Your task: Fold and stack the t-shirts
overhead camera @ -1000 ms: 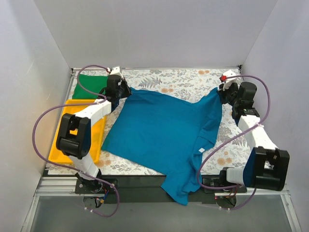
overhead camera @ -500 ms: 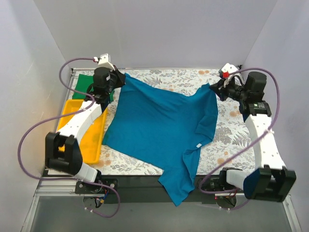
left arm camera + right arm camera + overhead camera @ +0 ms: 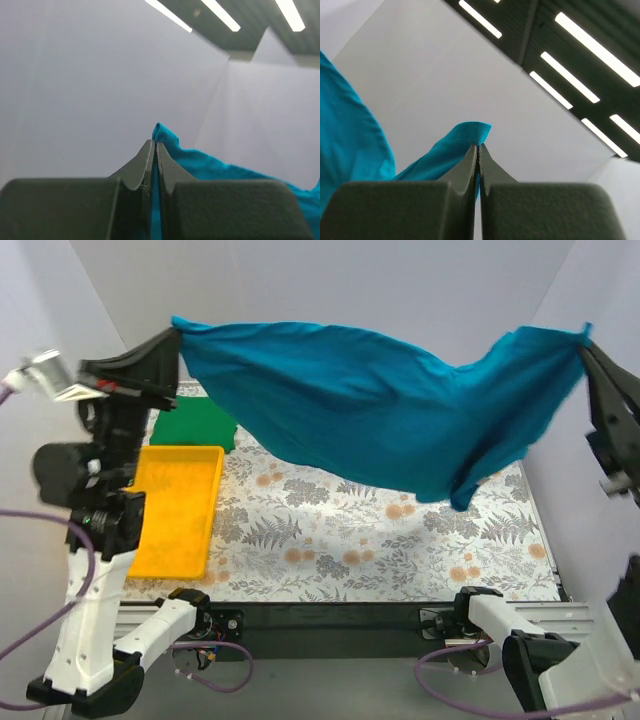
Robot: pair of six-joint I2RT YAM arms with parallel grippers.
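The teal shirt [image 3: 370, 420] hung in the air across the top of the frame, clear of the bench [image 3: 400, 540], its long axis running left to right and its belly sagging toward the lower right. The left jaws pinched its upper-left corner and the right jaws its far-right tip, so the cloth spanned between them, neither arm nearer. The green shirt [image 3: 195, 425] lay just above the yellow tray [image 3: 185, 450] at left.

Floral-patterned table [image 3: 400, 530]: yellow tray [image 3: 185, 500] at 9 o'clock, near edge; green t-shirt [image 3: 195, 425] at 10 o'clock, just beyond tray.
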